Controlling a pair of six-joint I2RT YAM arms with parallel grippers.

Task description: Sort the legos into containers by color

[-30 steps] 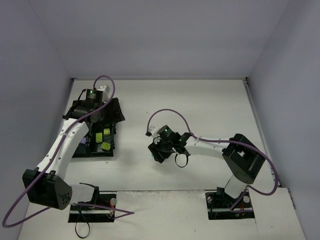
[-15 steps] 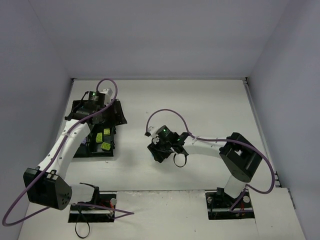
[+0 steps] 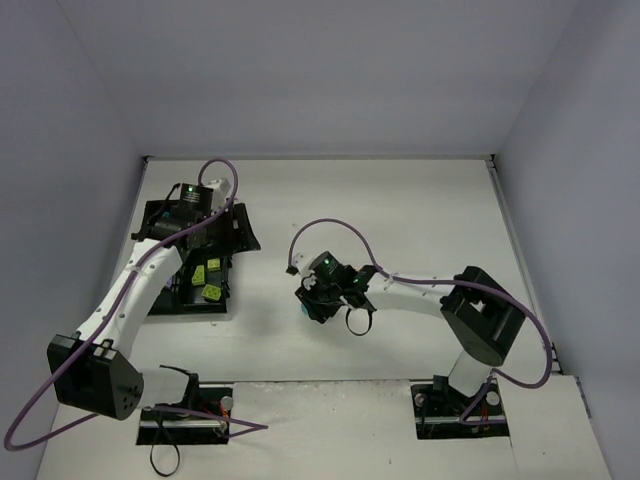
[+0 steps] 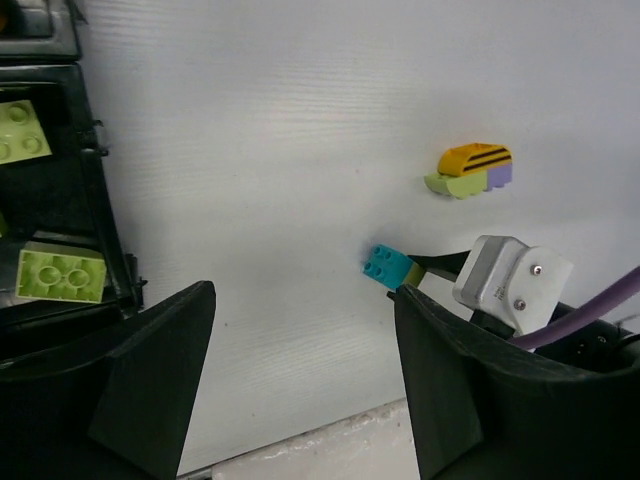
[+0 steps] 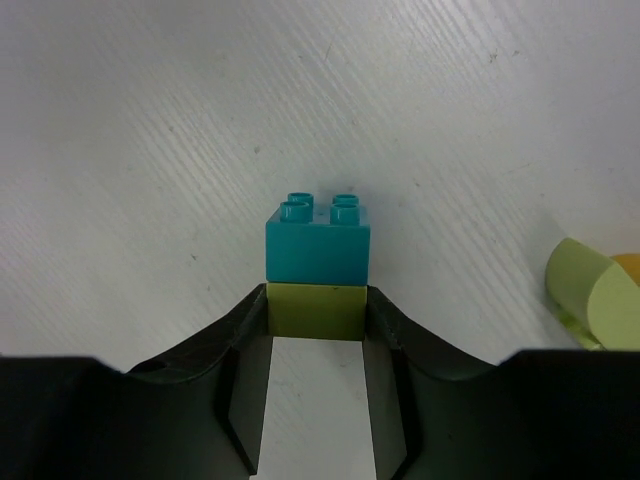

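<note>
A small lego stack, a teal brick (image 5: pixel 318 245) on an olive-green brick (image 5: pixel 315 312), lies on the white table mid-scene. My right gripper (image 5: pixel 315 318) is shut on the olive brick, one jaw against each side, and the teal brick (image 3: pixel 301 307) sticks out past the fingertips. Another stack of orange, lime and purple legos (image 4: pixel 470 170) lies on the table beyond it. The black container tray (image 3: pixel 165 300) at the left holds lime bricks (image 3: pixel 211 292). My left gripper (image 4: pixel 300 320) hangs open and empty by the tray's right edge.
The left wrist view shows two lime bricks (image 4: pixel 60 272) in the tray's compartments behind its black wall (image 4: pixel 105 230). A lime curved piece (image 5: pixel 590 305) with orange behind it lies just right of my right gripper. Grey walls enclose the table.
My right gripper's jaws have closed in on the olive brick of the stack. The left arm has drifted slightly to the right over the tray's edge.
</note>
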